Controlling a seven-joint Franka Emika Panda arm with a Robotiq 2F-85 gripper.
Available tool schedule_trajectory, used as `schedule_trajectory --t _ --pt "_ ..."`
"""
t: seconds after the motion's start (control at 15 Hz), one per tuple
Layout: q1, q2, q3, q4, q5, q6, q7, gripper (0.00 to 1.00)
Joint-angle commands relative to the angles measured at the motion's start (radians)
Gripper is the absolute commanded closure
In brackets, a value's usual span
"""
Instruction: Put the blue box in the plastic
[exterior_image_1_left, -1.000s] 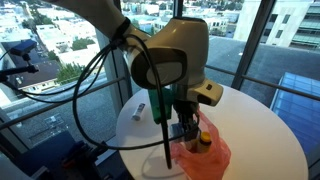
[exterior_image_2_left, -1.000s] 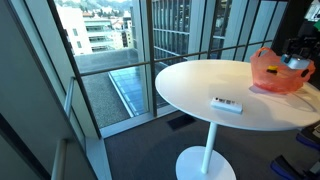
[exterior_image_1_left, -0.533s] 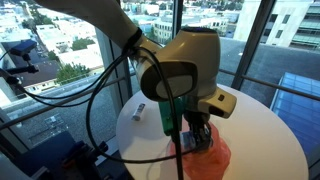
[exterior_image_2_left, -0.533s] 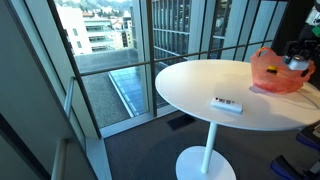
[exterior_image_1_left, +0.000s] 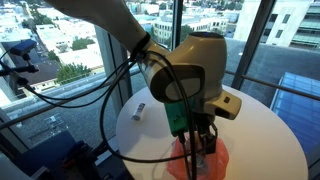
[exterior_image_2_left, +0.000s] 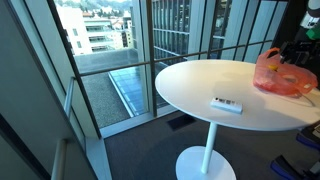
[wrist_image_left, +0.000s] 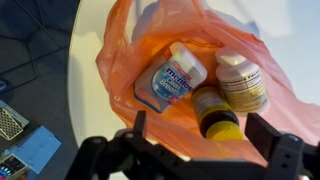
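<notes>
One orange plastic bag (wrist_image_left: 118, 58) holds one blue box (wrist_image_left: 172, 78) and two bottles (wrist_image_left: 241, 82). One remote (exterior_image_2_left: 227, 104) lies on one round table (exterior_image_2_left: 190, 85).

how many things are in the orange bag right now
3 in the orange bag, wrist view: a blue box at left, a yellow-capped bottle in the middle, a white-lidded jar at right. The bag's folds may hide more.

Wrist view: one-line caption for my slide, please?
Open claw hovers over the orange plastic bag, which contains a blue box, a white jar and a yellow-capped bottle.
</notes>
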Motion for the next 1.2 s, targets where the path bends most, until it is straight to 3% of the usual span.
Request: schedule_trajectory --t 0.0,0.8,1.13 --pt "0.019 -0.055 0.016 -0.005 0.000 -0.081 -0.021 0.00" --pt "0.120 -0.227 0.126 -0.022 -0.090 -0.442 -0.031 0.00" --pt "0.149 -0.274 0.173 -0.030 -0.181 -0.500 -0.042 0.00"
